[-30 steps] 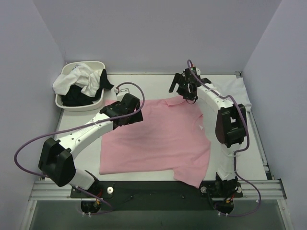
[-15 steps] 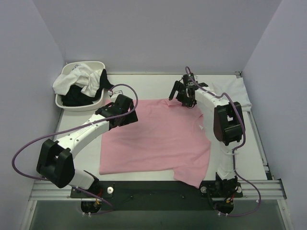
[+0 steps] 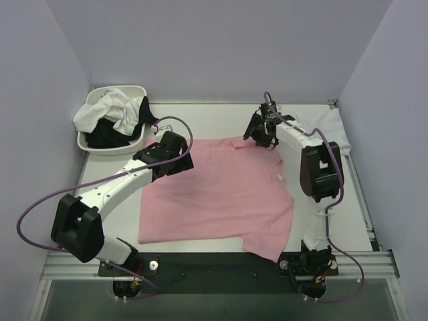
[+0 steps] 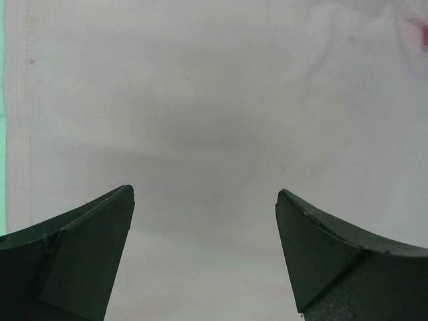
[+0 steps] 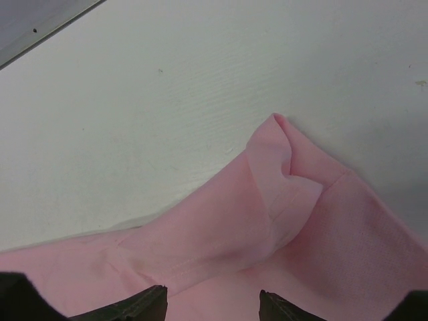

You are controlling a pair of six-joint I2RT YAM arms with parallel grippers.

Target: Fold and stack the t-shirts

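The pink shirt point(image 3: 221, 194) lies spread out flat on the white table point(image 3: 214, 117), roughly in the middle, its far edge running between the two grippers and one short sleeve reaching toward the near right edge of the table. At the far right corner of the shirt the cloth is bunched into a small folded peak point(image 5: 281, 154), with a stitched hem running below it. The right gripper point(image 3: 261, 134) hangs over that corner with its fingers point(image 5: 144, 304) spread apart, and pink cloth shows in the gap between them; whether the tips touch the cloth cannot be told. The left gripper point(image 3: 179, 155) sits over the far left corner of the shirt, its fingers point(image 4: 87, 247) also wide apart with nothing pinched between them; in the left wrist view the cloth beneath looks washed-out and pale, with a seam down the left side. Right next to the pink shirt, in the far left corner of the table, stands a white basin point(image 3: 87, 144) holding a crumpled white shirt point(image 3: 107, 110) on top of a black shirt point(image 3: 103, 137).
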